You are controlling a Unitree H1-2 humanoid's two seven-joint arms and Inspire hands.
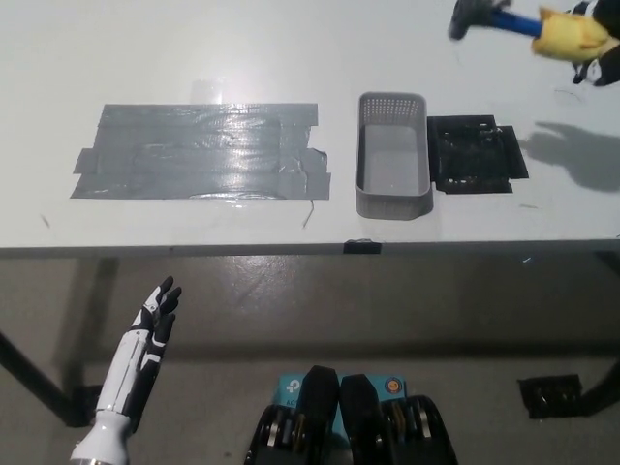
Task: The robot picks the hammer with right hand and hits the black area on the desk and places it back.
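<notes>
The hammer (pixel 528 23), with a dark head, blue shaft and yellow grip, is raised high at the top right, head pointing left. My black right hand (pixel 599 50) is shut on its yellow grip at the picture's right edge, mostly cut off. The black area (pixel 476 154) lies on the white desk (pixel 291 48) below the hammer, right of the basket. A shadow of the arm falls on the desk to the black area's right. My white left hand (pixel 155 320) hangs open below the desk edge at the lower left.
A grey mesh basket (pixel 392 155), with nothing inside, stands just left of the black area. A wide patch of grey tape (pixel 199 150) covers the desk's left middle. The desk's front edge runs across the picture's middle; a small black block (pixel 552 395) lies on the floor.
</notes>
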